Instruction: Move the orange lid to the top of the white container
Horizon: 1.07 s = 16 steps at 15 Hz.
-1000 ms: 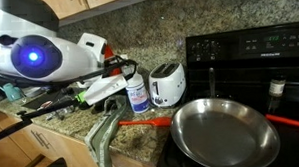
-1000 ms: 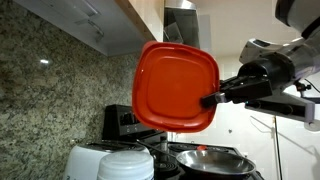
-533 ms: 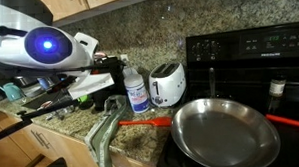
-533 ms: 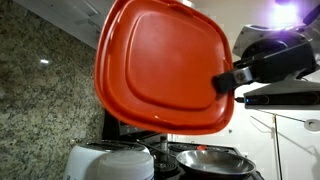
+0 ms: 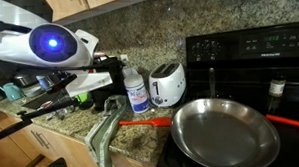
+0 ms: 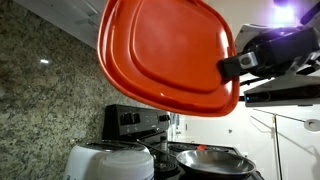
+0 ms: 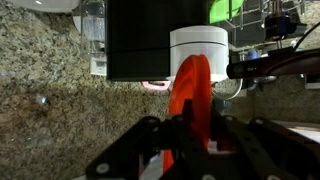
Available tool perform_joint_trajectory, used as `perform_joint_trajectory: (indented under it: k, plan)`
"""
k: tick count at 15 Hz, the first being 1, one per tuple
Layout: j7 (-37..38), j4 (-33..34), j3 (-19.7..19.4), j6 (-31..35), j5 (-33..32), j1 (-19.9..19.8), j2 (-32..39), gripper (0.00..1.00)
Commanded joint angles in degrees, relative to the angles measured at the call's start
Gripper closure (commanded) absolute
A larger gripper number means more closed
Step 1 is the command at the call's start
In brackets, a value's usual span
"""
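Note:
My gripper (image 6: 228, 68) is shut on the rim of the orange lid (image 6: 165, 55), a large rounded-square plastic lid held in the air, tilted and close to that camera. In the wrist view the lid (image 7: 192, 92) stands edge-on between my fingers (image 7: 190, 125), with the white container (image 7: 200, 42) just beyond it. In an exterior view the white container (image 5: 137, 92), a small jar with a blue-and-white label, stands on the counter beside my gripper (image 5: 116, 68). I cannot make out the lid in that view.
A white two-slot toaster (image 5: 168, 85) stands right of the jar and also shows in an exterior view (image 6: 110, 160). A steel pan (image 5: 223, 131) sits on the black stove (image 5: 258, 50). An orange-handled utensil (image 5: 151, 120) lies on the granite counter. A wire rack (image 7: 272, 18) is nearby.
Over the last second the arm carried the lid away from the jar and closer to the camera. In the last half second the lid tilted and rose slightly.

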Motion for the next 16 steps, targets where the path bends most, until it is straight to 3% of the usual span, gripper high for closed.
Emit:
perform_joint_trajectory:
  k: [1,2,7,11,16]
  plan:
    - [0.3,0.0,0.1,-0.7,0.3,-0.4,0.6,0.96]
    - [0.7,-0.1,-0.3,-1.3,0.5,0.2,0.2,0.96]
    - [16.6,2.0,-4.3,-8.1,-7.0,0.1,-2.1,0.96]
    - [27.9,5.1,-7.4,-15.9,-10.3,-3.0,-3.4,0.96]
    - [40.5,9.4,-6.5,-22.4,-9.5,-8.9,-6.6,0.96]
